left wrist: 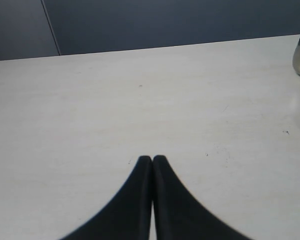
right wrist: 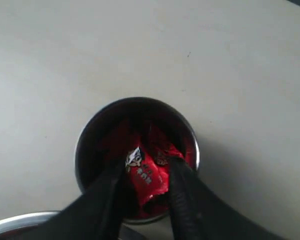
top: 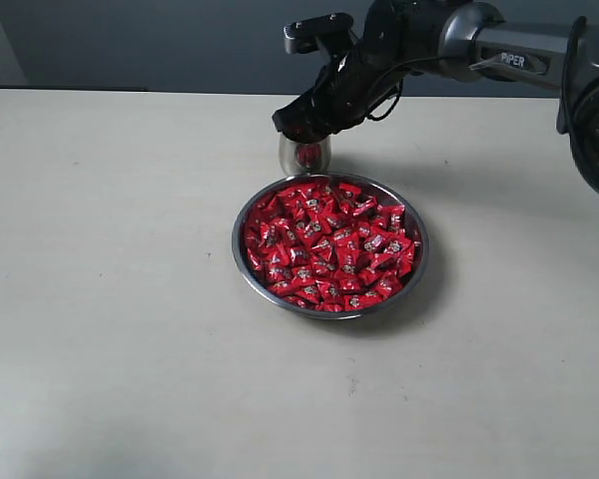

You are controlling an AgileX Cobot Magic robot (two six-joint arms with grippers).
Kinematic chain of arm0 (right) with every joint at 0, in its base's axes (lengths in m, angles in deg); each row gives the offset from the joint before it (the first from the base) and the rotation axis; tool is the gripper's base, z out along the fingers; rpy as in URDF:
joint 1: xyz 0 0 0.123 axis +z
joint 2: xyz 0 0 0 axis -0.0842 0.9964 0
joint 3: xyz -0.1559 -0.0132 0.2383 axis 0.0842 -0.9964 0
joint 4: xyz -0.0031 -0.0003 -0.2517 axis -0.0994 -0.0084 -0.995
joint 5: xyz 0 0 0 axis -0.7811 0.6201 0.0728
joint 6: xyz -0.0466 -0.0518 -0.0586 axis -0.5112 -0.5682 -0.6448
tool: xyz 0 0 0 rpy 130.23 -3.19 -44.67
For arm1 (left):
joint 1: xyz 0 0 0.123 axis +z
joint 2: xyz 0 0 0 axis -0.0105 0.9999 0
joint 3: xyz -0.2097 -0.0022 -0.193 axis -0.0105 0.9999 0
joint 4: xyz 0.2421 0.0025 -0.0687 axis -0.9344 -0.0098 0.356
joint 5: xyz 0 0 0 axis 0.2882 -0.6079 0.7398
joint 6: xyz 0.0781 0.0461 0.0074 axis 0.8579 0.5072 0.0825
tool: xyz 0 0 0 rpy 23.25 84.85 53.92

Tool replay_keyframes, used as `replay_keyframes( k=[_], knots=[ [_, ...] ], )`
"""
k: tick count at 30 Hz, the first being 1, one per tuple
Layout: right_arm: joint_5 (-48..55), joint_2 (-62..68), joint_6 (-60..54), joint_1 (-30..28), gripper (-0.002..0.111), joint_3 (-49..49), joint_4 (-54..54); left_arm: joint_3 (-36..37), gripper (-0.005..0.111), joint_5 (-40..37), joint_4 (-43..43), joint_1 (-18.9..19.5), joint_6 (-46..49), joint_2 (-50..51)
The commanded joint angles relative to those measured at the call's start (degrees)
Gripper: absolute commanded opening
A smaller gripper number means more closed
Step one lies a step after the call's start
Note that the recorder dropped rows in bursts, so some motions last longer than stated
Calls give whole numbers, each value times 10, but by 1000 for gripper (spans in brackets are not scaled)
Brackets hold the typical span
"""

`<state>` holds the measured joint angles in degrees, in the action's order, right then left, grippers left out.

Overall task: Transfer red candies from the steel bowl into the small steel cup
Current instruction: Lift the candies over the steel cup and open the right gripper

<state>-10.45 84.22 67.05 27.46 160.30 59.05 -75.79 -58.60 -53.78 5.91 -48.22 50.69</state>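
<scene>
one steel bowl (top: 240,242), one small steel cup (top: 304,158), dozens of red candies (top: 329,244)

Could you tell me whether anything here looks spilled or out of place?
Nothing stands out. The candies lie in the bowl or the cup, none on the table. The cup stands upright by the bowl, with the right pincer over its mouth.

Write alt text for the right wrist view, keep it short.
A black two-finger gripper hangs over a small shiny steel cup, with a glossy red-wrapped candy between its fingertips and more red candies inside the cup. A pale tabletop surrounds the cup, and the thin rim of a wide steel bowl shows at one corner.
</scene>
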Motion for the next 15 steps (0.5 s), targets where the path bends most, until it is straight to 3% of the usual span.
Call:
replay_keyframes(
  k=[1,15],
  knots=[
    [3,-28,0,-3,31,4,-1,-5,0,3,-1,-3,-1,-3],
    [227,-117,0,15,31,-10,-9,-5,0,3,-1,-3,-1,-3]
  ],
)
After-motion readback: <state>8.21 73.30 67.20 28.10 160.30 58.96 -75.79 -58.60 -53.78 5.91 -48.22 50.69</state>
